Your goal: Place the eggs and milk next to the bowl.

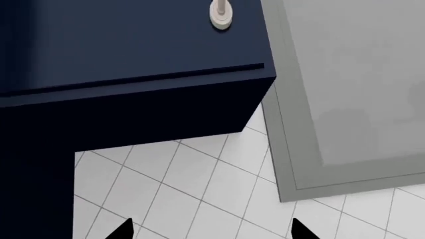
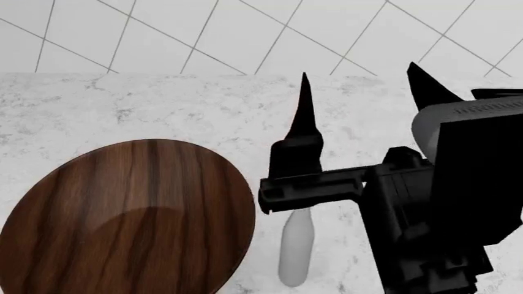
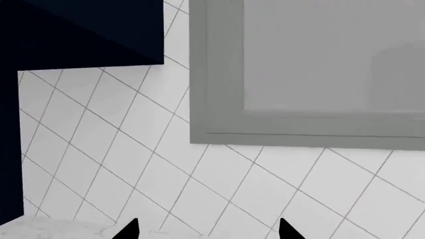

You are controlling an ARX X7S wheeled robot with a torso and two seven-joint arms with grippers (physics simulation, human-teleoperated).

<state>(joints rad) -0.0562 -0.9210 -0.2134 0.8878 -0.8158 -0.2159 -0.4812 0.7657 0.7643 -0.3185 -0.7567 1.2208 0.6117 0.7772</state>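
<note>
**Bottle lying beside the wooden bowl**

In the head view, the dark, streaky-grained wooden bowl [image 2: 122, 220] is sitting nearest on the speckled marble counter [image 2: 163, 104]. Just beside it the smooth white milk [image 2: 296, 254] bottle is lying, partly under the right gripper [image 2: 368, 98], whose pointed black fingers are standing apart. No eggs are showing. The left gripper [image 1: 211, 230] is spreading its tips too, facing a navy cabinet [image 1: 133, 59], a view the head camera lacks. Diagonal white tiles [image 3: 133, 164] and a grey frame [image 3: 219, 99] are filling the right wrist view.
</note>
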